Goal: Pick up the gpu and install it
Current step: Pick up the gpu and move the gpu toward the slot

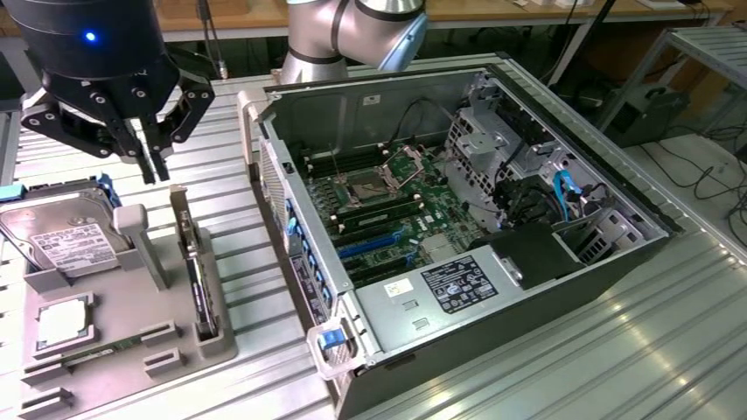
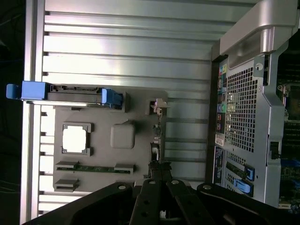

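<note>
Over the grey tray [image 1: 129, 350] [image 2: 103, 159] hangs the claw [image 1: 154, 171] [image 2: 158, 168], on the black wrist of the arm [image 1: 350, 35]. Its two fingers look pressed together w/ nothing pinched btwn them, and the tips touch nothing.

Just below the claw, a bit toward the exterior view's right, the gpu [image 1: 198, 289] [image 2: 158, 126] stands on its long edge in a slot of the tray. It's a thin dark card w/ the narrow silver bracket end upright nearest the fingertips. There's a clear gap btwn tips and bracket. In the wrist view the card runs edge-on, straight out from the fingertips.

Below the claw toward the exterior view's left lies the HDD [image 1: 59, 236] [image 2: 75, 96], silver w/ a white label and blue clips at its ends, in its own bay of the tray. Further from the claw on that side sits the square CPU chip [image 1: 61, 321] [image 2: 75, 139] in a recess, and beyond it a RAM stick [image 1: 105, 350] [image 2: 96, 168] on edge.

Well off to the claw's other side, toward the exterior view's right, the PC case [image 1: 653, 219] [image 2: 243, 112] lies open w/ the mobo [image 1: 397, 210] showing. Tray and case both rest on the ribbed metal table [image 1: 583, 350] [image 2: 126, 47].
</note>
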`<state>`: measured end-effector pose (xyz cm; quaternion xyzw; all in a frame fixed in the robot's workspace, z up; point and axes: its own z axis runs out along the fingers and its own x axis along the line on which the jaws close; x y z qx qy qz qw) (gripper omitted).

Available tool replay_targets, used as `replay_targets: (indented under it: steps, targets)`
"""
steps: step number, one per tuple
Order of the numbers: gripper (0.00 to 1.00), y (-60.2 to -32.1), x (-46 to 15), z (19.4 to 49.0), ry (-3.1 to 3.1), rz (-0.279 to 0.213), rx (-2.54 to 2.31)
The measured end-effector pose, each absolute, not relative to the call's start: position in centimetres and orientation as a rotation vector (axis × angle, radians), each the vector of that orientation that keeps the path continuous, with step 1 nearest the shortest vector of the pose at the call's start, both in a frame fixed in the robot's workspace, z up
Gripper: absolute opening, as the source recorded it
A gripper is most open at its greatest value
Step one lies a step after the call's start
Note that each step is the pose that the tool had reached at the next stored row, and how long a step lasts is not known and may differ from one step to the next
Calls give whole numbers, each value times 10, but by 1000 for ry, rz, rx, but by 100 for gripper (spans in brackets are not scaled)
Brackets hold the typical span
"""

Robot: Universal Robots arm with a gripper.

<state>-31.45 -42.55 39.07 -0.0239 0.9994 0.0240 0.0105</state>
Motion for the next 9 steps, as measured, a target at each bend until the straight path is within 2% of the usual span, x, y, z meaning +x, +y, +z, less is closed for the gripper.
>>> replay_targets:
  steps: [2, 5, 7, 8, 9]
  targets:
    - [24, -426, -315, 391, 3119, 75, -75]
    - [29, -425, -315, 391, 3119, 75, -75]
    - [42, -426, -315, 391, 3119, 75, -75]
    - [42, -425, -315, 391, 3119, 75, -75]
    - [48, -425, -315, 391, 3119, 75, -75]
